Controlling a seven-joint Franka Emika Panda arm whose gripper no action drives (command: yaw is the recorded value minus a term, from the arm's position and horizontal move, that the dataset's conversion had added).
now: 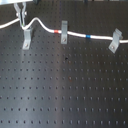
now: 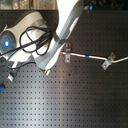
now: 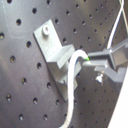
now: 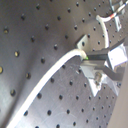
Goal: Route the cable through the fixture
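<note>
The white cable [image 1: 75, 34] runs along the far side of the board, with a red band [image 1: 56, 31] and a blue band [image 1: 88, 36]. It humps up at the first exterior view's left, just above the fixture [image 1: 27, 37], a pale upright clip post. My gripper [image 1: 21, 21] hangs over that post, shut on the cable. In the first wrist view the cable [image 3: 73, 75] rises past the fixture [image 3: 54, 49] into my gripper [image 3: 91, 63]. The second wrist view shows the cable [image 4: 60, 67] passing between the fingers [image 4: 102, 56]. The cable does not sit in the fork.
A shorter grey clip [image 1: 64, 31] stands by the red band, and a slanted clip [image 1: 115, 40] holds the cable further right. In the second exterior view the arm [image 2: 47, 37] covers the fixture; both other clips [image 2: 65, 52] [image 2: 106, 63] show. The black perforated board [image 1: 65, 85] spreads toward the near side.
</note>
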